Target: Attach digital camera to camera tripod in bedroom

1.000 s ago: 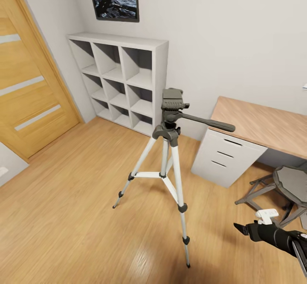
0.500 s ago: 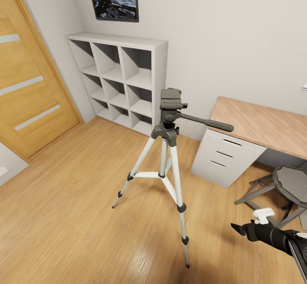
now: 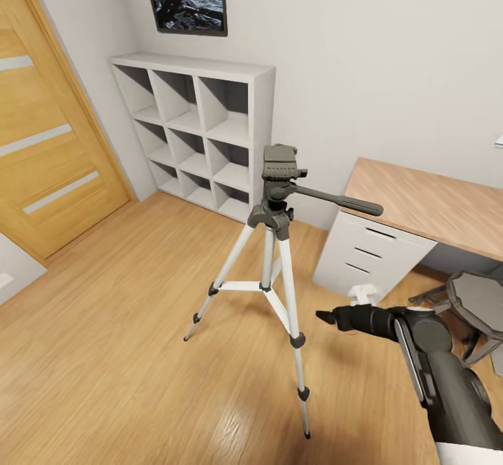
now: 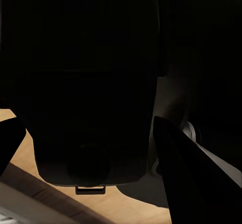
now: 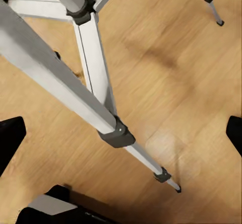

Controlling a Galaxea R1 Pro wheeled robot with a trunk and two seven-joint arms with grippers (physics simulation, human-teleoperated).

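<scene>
The camera tripod (image 3: pixel 279 241) stands mid-room on silver legs, with its dark grey head (image 3: pixel 281 161) bare and its black pan handle (image 3: pixel 342 202) pointing right. My right gripper (image 3: pixel 323 317) hovers just right of the tripod's front leg, near its upper black joint. In the right wrist view the right gripper (image 5: pixel 123 133) is open, and the silver leg (image 5: pixel 55 77) lies beyond the fingers, apart from them. In the left wrist view two dark fingers (image 4: pixel 10 141) of my left gripper show, one on each side of a black boxy mass (image 4: pixel 91 108) too dark to identify. The digital camera is hidden.
A white cube shelf (image 3: pixel 202 130) stands against the back wall. A wood-topped desk (image 3: pixel 426 203) with white drawers (image 3: pixel 367 255) is at the right, and a grey octagonal stool (image 3: pixel 482 301) is beside my right arm. A wooden door (image 3: pixel 49 144) is at the left. Open plank floor (image 3: pixel 105 353) lies left of the tripod.
My right arm has swung up and left from the lower right corner to just beside the tripod's front leg. The tripod has not moved.
</scene>
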